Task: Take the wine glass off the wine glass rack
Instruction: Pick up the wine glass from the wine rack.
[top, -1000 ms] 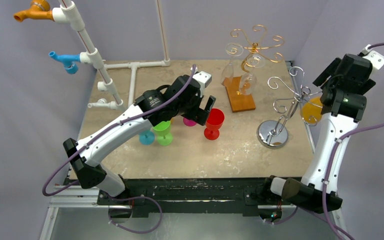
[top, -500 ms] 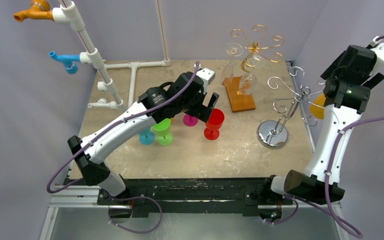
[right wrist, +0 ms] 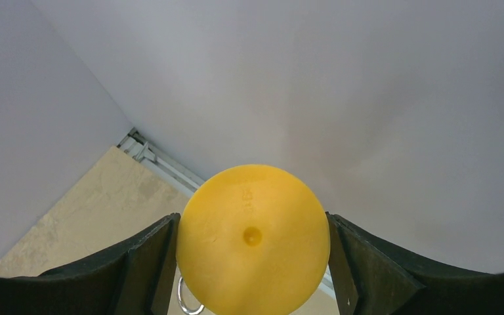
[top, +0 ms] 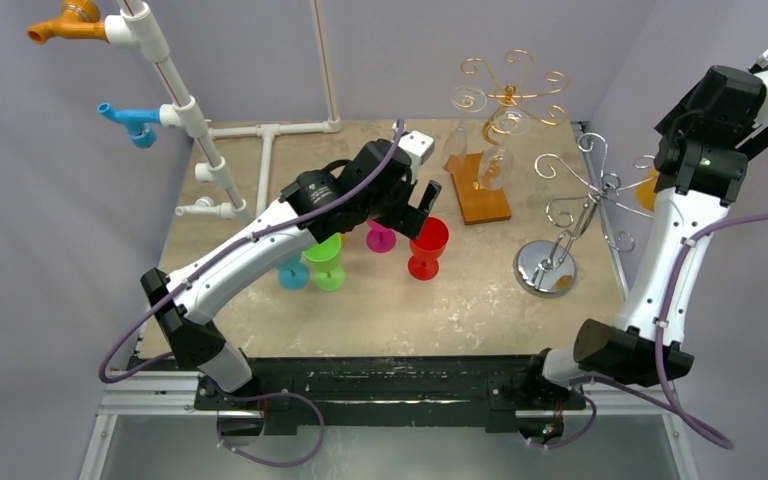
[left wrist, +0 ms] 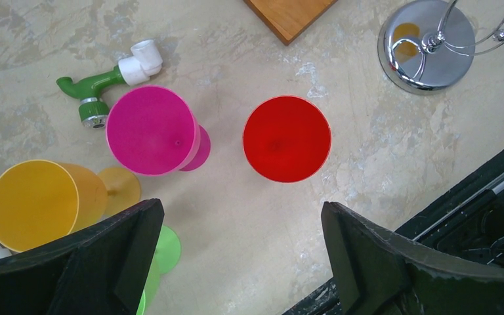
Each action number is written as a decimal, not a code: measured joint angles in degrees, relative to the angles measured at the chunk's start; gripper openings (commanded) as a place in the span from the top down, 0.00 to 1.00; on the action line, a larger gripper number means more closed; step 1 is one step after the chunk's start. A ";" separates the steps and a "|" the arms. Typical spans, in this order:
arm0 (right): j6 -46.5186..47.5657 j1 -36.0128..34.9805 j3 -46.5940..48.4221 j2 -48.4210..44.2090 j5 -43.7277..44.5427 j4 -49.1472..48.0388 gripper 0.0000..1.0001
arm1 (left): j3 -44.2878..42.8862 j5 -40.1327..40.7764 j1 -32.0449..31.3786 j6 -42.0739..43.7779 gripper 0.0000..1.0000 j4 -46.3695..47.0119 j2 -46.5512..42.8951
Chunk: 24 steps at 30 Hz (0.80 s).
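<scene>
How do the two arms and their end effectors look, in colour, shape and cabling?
Both the left arm and right arm have white tubular links with black joint housings and a purple cable running along each. The left end effector and right end effector have broad, matte black fingers.

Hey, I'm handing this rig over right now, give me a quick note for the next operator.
Left gripper: open, holding nothing, above the red cup.
Right gripper: shut on the yellow wine glass, raised beside the silver rack at the table's right edge.
Done: glass gripped.
Left: a wire loop shows just below the glass, so I can't tell if it's clear of the hooks. Probably pull it free, then set it down.
</scene>
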<state>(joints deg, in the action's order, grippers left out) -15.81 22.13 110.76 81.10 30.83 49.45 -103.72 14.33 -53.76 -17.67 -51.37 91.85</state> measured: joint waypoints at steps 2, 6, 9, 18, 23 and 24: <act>0.00 0.02 0.66 0.68 0.13 -0.94 0.38 | 0.00 0.20 0.00 0.33 0.00 0.11 0.09; -0.02 -0.04 1.09 1.73 0.13 -3.32 0.38 | 0.00 0.66 0.00 0.59 0.00 0.52 0.15; -0.02 -0.42 1.25 2.54 0.15 -5.05 0.38 | 0.00 0.92 0.00 0.83 0.00 0.90 0.15; 0.04 -1.90 2.01 4.52 0.20 -10.29 0.38 | 0.00 1.16 0.00 1.40 0.00 1.20 0.15; -0.15 -2.43 2.01 4.31 0.11 -13.86 0.38 | 0.00 1.18 0.00 1.88 0.00 1.86 0.15; -0.22 -2.64 2.01 4.17 0.07 -14.84 0.38 | 0.00 1.18 0.00 1.90 0.00 2.12 0.15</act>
<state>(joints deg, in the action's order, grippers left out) -16.03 19.49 112.77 85.27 30.89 34.61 -103.72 15.51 -53.76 -15.77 -49.25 92.01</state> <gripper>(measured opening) 0.819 0.996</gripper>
